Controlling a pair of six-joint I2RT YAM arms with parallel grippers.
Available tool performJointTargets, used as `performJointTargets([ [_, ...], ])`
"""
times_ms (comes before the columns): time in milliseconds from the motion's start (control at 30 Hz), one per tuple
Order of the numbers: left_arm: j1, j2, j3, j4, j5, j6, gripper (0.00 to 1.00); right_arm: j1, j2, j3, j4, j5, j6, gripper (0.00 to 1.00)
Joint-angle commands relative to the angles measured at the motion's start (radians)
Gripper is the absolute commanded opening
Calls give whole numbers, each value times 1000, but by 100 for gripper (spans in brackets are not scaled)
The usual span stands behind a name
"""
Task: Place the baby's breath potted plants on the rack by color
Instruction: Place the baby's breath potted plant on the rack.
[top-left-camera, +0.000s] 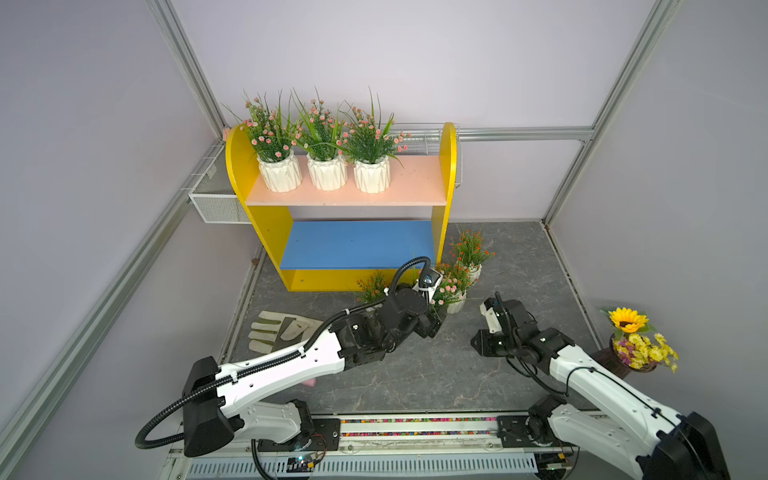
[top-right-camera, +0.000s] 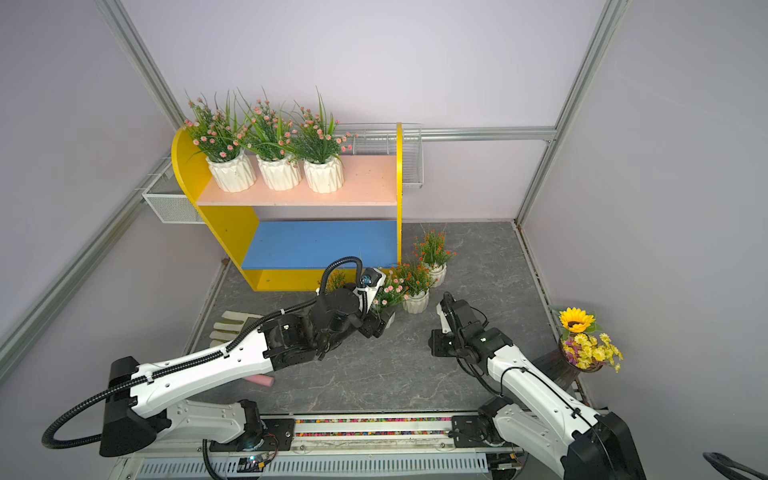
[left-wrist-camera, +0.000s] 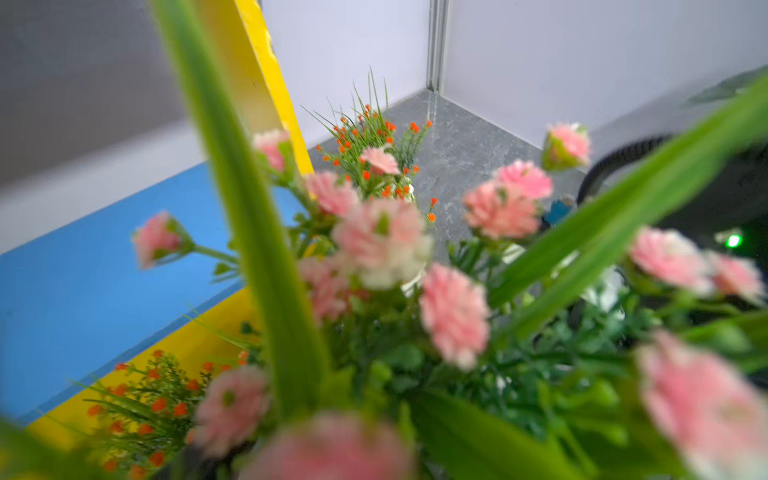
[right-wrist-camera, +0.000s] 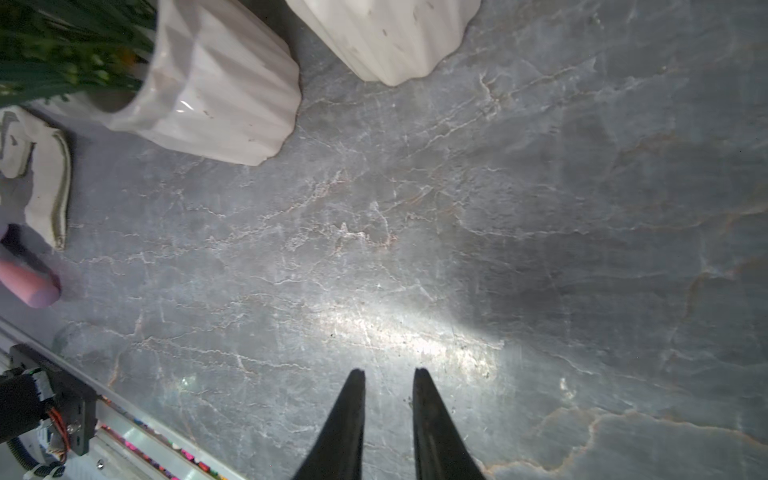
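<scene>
- yellow rack: three pink-blossom plants upright, lined up along its pink top board
- fourth pink plant, stems pointing pretty much up, near the rack's front right corner, clamped in left gripper
- right gripper: barely parted, holding nothing

left claw clamped, right claw slightly parted

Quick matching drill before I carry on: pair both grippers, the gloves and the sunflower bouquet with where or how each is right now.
1 left gripper
2 right gripper
3 gloves
4 sunflower bouquet

A lying beside the left arm
B standing by the right wall
C shut on a pink-blossom plant
D open above bare floor

Pairs: 1-C, 2-D, 3-A, 4-B
</scene>
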Motion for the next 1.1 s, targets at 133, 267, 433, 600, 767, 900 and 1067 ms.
performJointTargets([
  [133, 78, 2, 216, -45, -75, 56, 34, 8, 12, -38, 76, 61, 30, 24],
  [267, 110, 50, 351, -95, -89, 93, 35, 11, 10, -41, 81, 58, 30, 24],
  [433, 148, 145, 533, -171, -76, 112, 34, 16, 7, -45, 84, 57, 33, 24],
  [600, 174, 236, 707, -245, -71, 133, 34, 20, 2, -52, 79, 58, 34, 24],
  [767, 186, 321, 888, -332, -62, 156, 33, 22, -3, -57, 77, 58, 34, 24],
  [900, 208, 393, 1033, -402, -62, 163, 33, 22, -8, -56, 74, 57, 34, 24],
  [1067, 241, 468, 1178, -454, -42, 165, 32, 25, -14, -60, 70, 56, 35, 24],
])
